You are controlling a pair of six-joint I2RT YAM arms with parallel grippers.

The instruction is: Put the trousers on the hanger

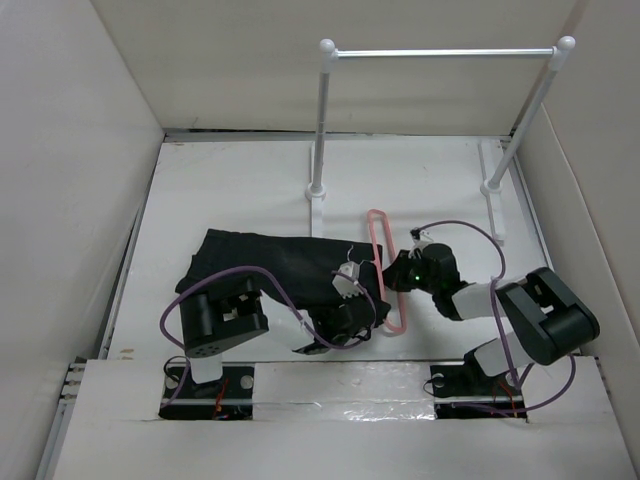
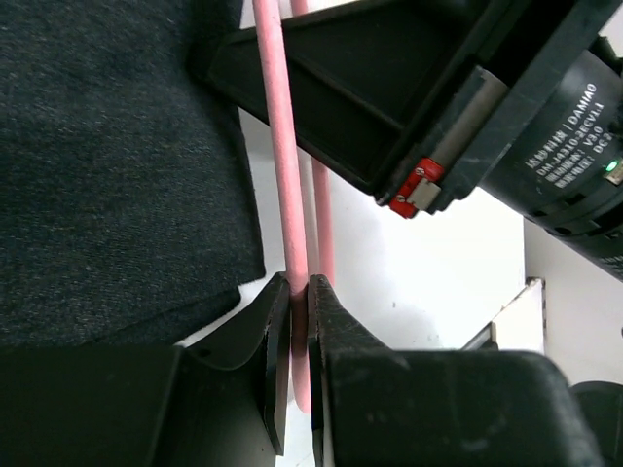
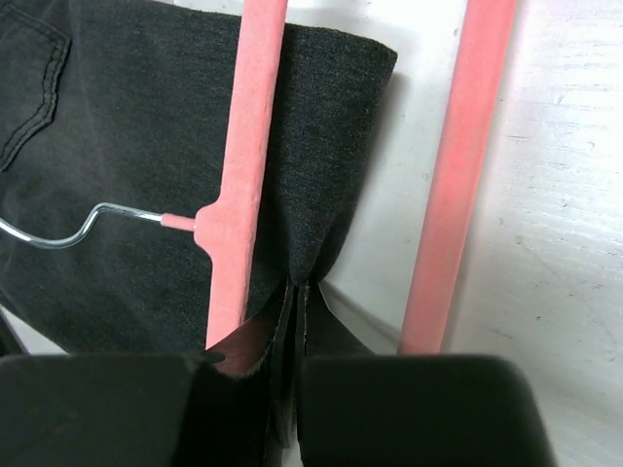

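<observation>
Top view, trousers: I see the black trousers spread on the white table, left of centre.
Top view, hanger: the pink hanger lies flat along their right edge, and its metal hook points left over the cloth.
Top view, left claw: my left claw sits at the hanger's near end. From up here I cannot make out its jaws.
Top view, right claw: my right claw reaches in from the right to the middle of the hanger.
Top view, rail: a white rail on two posts stands at the far side, well apart from the cloth.
Left wrist, left claw: it is clenched on one pink bar of the hanger, which runs straight up between the two fingertips.
Left wrist, surroundings: the trousers fill the left of the view. The second bar lies just beyond the gripped one, over bare table, and the right arm's black body hangs above.
Right wrist, right claw: its jaws are pressed together, pinching the trousers' edge.
Right wrist, hanger: the hooked bar lies across the cloth. The other bar rests on bare table beside the cloth's edge.
Right wrist, trousers: they pass under the hooked bar and end between the two bars.
</observation>
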